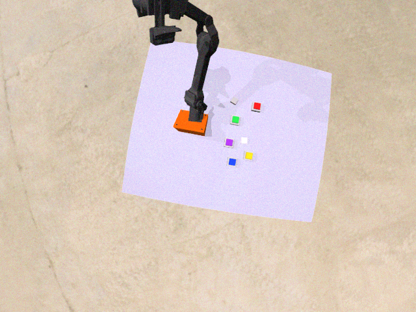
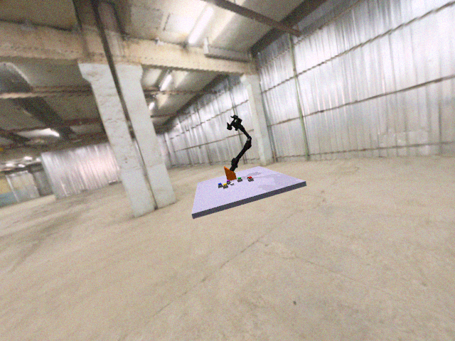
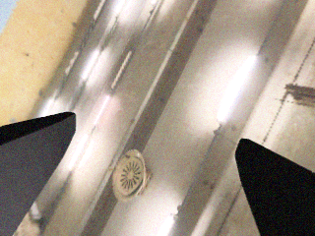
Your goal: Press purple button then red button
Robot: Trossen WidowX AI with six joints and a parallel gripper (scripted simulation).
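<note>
The purple button (image 1: 229, 142) (image 2: 228, 181) sits on the pale lilac table (image 1: 161, 174) (image 2: 209, 202), to the right of the orange arm base in the top view. The red button (image 1: 257, 106) (image 2: 249, 177) sits farther up and right in that view. Both caps look raised. My gripper (image 3: 157, 134) is open and empty, its two dark fingers wide apart against the ceiling in the wrist view. In the exterior view the arm reaches up and the gripper is high above the table, far from both buttons.
A green button (image 1: 235, 119) (image 2: 239, 178) lies between purple and red. A white square (image 1: 244, 140), a yellow button (image 1: 249, 155) (image 2: 225, 185) and a blue button (image 1: 232, 162) (image 2: 220, 184) are near purple. A small grey piece (image 1: 234, 101) lies left of red. The orange base (image 1: 188, 125) (image 2: 229, 173) stands nearby.
</note>
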